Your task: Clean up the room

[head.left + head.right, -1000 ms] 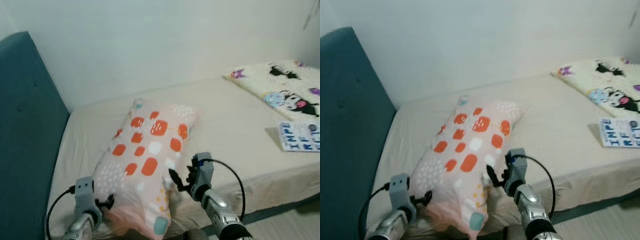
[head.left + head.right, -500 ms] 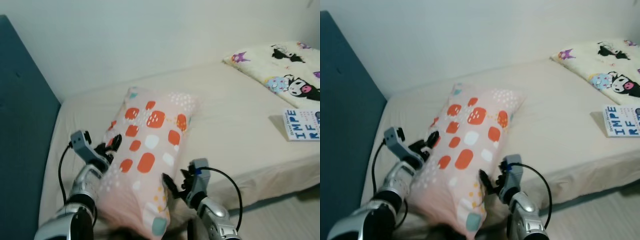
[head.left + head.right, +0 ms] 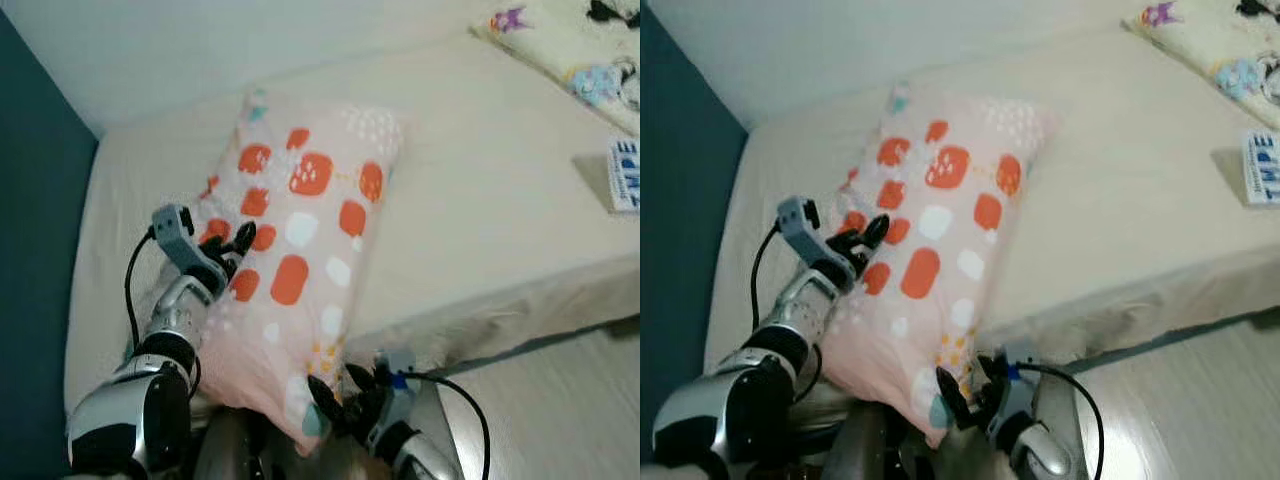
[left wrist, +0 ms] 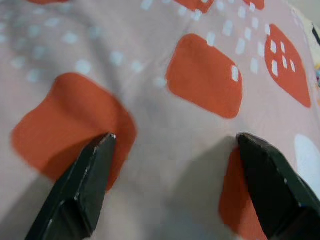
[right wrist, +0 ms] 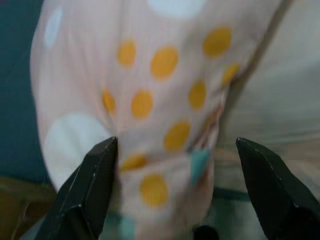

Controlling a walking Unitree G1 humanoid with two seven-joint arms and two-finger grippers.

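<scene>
Two hands are working on one big pillow, and I am judging that I am in the step of straightening the pillow on the bed.

The bed (image 3: 480, 200) is the biggest thing here, with a pale sheet over it, and a dark blue headboard (image 3: 30, 250) is standing along its left side. The pillow (image 3: 300, 230) is lying on the bed near the headboard. It is pink with orange and white patches, and its near end is hanging past the edge of the bed toward me.

I am holding my left hand (image 3: 232, 245) over the pillow's left side, partway up. Its fingers are spread wide, and in the left wrist view both tips are just above the cloth. I am keeping my right hand (image 3: 335, 392) down at the hanging near end. Its fingers are spread wide too, with the pillow's corner between them, not pinched yet.

Next, I think I am needing to squeeze both hands on the cloth and slide the pillow up the bed.

A cartoon pillow (image 3: 570, 50) is lying far off at the top right, and a book (image 3: 625, 175) with blue letters is resting by the right edge. Both are well apart from the pink pillow, so I see nothing blocking the way.
</scene>
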